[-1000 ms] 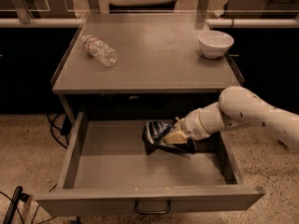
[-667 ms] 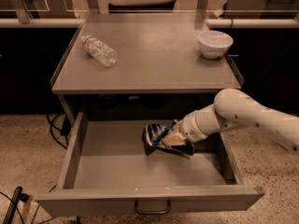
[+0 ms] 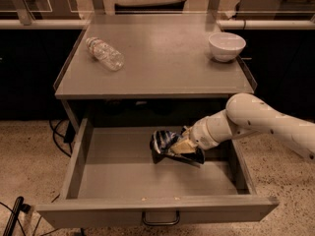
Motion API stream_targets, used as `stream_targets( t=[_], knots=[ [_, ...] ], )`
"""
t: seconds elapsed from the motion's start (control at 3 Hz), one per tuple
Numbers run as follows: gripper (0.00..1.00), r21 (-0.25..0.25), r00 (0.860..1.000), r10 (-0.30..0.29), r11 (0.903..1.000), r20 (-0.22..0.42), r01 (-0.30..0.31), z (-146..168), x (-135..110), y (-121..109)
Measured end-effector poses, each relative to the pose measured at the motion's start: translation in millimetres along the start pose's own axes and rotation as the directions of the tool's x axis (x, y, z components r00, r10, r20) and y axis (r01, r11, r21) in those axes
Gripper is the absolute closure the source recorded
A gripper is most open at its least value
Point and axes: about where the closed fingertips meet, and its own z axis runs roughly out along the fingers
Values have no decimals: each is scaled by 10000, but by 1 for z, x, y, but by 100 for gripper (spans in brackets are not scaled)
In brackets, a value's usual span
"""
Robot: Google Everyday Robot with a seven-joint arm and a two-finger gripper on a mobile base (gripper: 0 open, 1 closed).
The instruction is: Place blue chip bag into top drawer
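Note:
The blue chip bag (image 3: pixel 164 142) is dark, glossy and wrinkled, and sits inside the open top drawer (image 3: pixel 78 161) at its middle right, resting on or just above the drawer floor. My gripper (image 3: pixel 183 146) reaches in from the right on the white arm (image 3: pixel 256 117). It is opening at the bag's right side, with a yellowish finger (image 3: pixel 181 144) lying over it. The drawer is pulled fully out, and its grey front and dark loop handle (image 3: pixel 161 221) are at the bottom edge.
A clear plastic water bottle (image 3: pixel 104 53) lies on the grey table (image 3: pixel 162 63) at the back left. A white bowl (image 3: pixel 227 45) stands at the back right. Cables (image 3: pixel 59 132) run on the speckled floor to the left. Dark cabinets stand on both sides.
The arm's elbow has shifted slightly left and down. The bag and gripper have stayed in nearly the same spot in the drawer.

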Motion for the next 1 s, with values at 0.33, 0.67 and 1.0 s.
stream_targets(
  t=[0.33, 0.67, 1.0],
  knots=[
    [20, -1, 10000, 0, 10000, 0, 0, 0, 0, 0],
    [0, -1, 10000, 0, 10000, 0, 0, 0, 0, 0],
    [0, -1, 10000, 0, 10000, 0, 0, 0, 0, 0]
  ],
)
